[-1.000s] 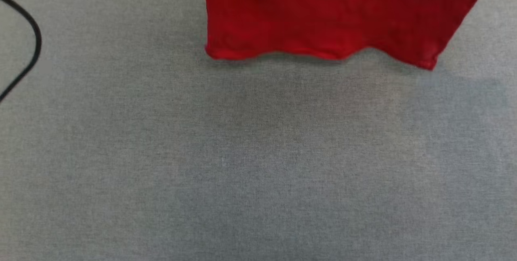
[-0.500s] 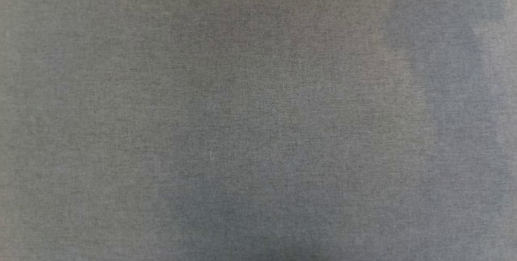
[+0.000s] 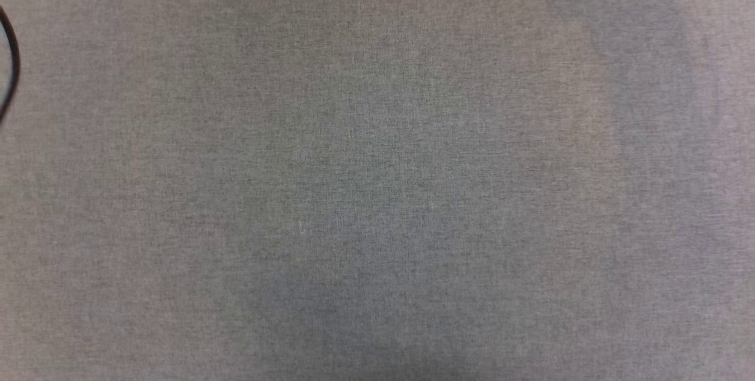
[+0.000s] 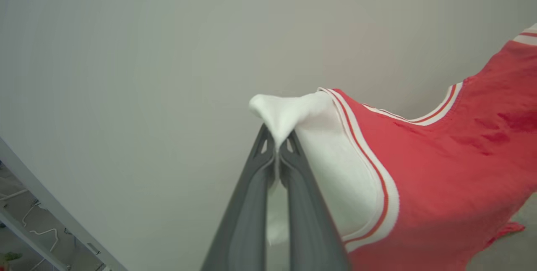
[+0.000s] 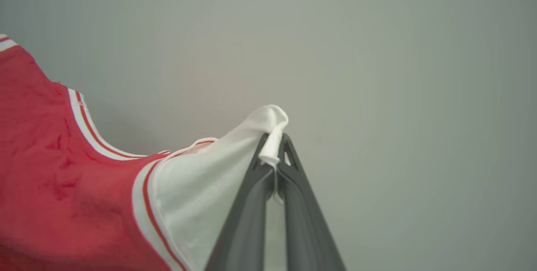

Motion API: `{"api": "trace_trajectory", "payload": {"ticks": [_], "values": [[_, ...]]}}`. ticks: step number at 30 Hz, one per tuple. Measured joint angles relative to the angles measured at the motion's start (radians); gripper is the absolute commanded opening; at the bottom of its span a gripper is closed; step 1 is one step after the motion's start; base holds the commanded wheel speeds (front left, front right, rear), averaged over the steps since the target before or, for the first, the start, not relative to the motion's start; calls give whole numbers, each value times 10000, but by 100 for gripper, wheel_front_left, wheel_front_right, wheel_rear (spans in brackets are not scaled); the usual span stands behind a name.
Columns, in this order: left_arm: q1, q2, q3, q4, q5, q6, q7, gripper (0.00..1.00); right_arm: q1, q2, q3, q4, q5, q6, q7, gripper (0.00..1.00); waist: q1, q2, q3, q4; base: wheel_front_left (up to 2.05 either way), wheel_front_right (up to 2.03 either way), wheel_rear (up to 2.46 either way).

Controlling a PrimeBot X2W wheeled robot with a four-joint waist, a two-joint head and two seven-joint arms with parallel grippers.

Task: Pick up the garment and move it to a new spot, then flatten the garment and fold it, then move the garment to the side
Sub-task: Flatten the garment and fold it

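Observation:
The garment (image 4: pixel 440 170), a red jersey with white sleeves and red-and-white striped trim, hangs in the air stretched between both arms. In the left wrist view my left gripper (image 4: pixel 277 145) is shut on the tip of one white sleeve, and the red body runs off to the right. In the right wrist view my right gripper (image 5: pixel 275 149) is shut on the tip of the other white sleeve of the garment (image 5: pixel 63 187), whose red body spreads to the left. The print side is hidden.
The head view looks down on the grey fabric table top (image 3: pixel 377 192), crossed by soft shadows. A black cable (image 3: pixel 10 68) curves at its left edge. A plain pale wall (image 4: pixel 168 53) stands behind the garment, and a white frame (image 4: pixel 50 216) crosses the lower left.
The red hem that hung at the top of the head view one second ago has gone out of that view. The picture has shifted a little, and the cable is back at the left edge.

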State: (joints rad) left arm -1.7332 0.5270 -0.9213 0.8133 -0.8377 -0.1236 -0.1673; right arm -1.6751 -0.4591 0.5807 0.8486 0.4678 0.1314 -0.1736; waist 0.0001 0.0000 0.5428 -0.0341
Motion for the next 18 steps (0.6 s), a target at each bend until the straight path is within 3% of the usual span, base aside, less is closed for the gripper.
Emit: {"api": "trace_trajectory", "payload": {"ticks": [10,18], "values": [[3360,608,-194,-796,-554,33,-708,0,2887,-305,1220,-723,1386,0,-516,0,-1,0,-1036,33,0,0,0],[7363,1243,-263,-2853,-1016,1026,-874,0,6113,-1093,1791,-2173,2368,0,-696,0,-1,0,-2172,136,0,0,0]]}}
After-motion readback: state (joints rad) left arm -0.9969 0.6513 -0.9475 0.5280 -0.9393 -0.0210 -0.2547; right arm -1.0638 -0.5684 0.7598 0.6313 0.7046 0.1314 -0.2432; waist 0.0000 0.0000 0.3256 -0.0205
